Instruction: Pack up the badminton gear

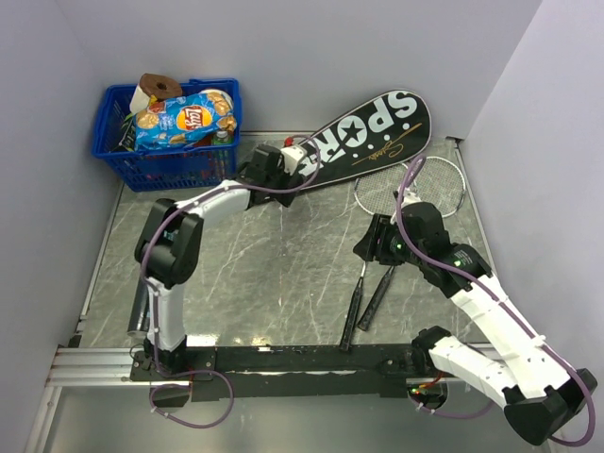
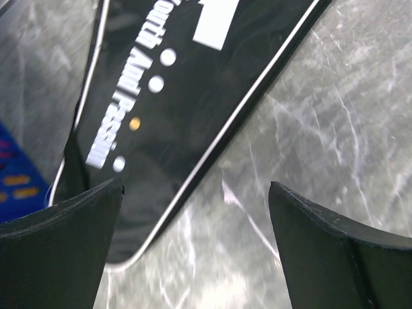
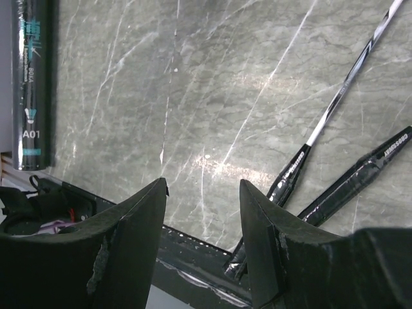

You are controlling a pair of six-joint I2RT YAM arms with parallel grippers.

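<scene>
The black cover [image 1: 373,137] lettered "SPORT" lies at the back of the table. My left gripper [image 1: 291,162] is open and empty at its narrow end. In the left wrist view the cover [image 2: 180,96] lies under the left finger, and the left gripper [image 2: 196,193] is open over the cover's edge. Two rackets lie right of centre, heads [image 1: 415,184] far and black handles [image 1: 354,307] near. My right gripper [image 1: 370,243] hovers open above their shafts. In the right wrist view it [image 3: 203,183] is empty, with the handles [image 3: 293,177] to its right. The dark tube [image 3: 33,84] lies at the near left [image 1: 140,307]. No shuttlecocks show.
A blue basket [image 1: 170,132] of snacks stands at the back left, close to the left arm's elbow. Grey walls close in the table on the left, back and right. A black rail [image 1: 302,359] runs along the near edge.
</scene>
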